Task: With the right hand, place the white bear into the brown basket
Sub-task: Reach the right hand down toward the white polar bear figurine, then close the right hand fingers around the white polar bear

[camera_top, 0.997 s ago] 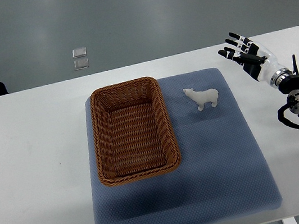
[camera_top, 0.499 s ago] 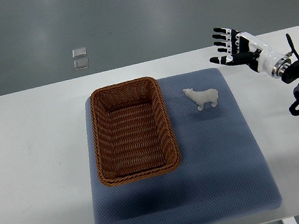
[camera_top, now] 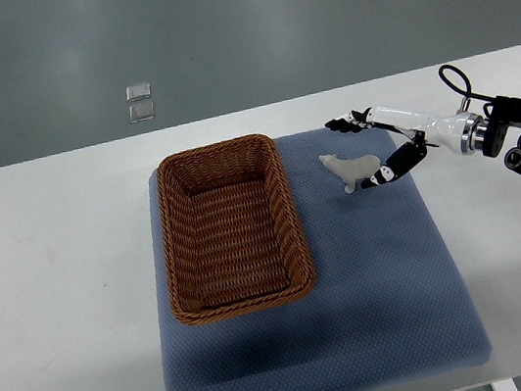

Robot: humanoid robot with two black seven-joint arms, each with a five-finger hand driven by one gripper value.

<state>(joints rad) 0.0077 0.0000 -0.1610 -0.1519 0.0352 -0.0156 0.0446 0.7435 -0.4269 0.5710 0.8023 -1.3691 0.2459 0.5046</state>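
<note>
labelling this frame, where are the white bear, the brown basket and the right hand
white bear (camera_top: 349, 171): top view, on its body.
brown basket (camera_top: 285, 213): top view, on its right wall.
right hand (camera_top: 379, 148): top view, on the middle of the hand, beside the bear.

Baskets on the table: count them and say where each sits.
1. The brown basket sits on the left part of the blue mat, left of the white bear. Nothing appears hidden.

Bare mat (camera_top: 352, 270) between white bear (camera_top: 353, 170) and brown basket (camera_top: 230, 227); basket open
</note>
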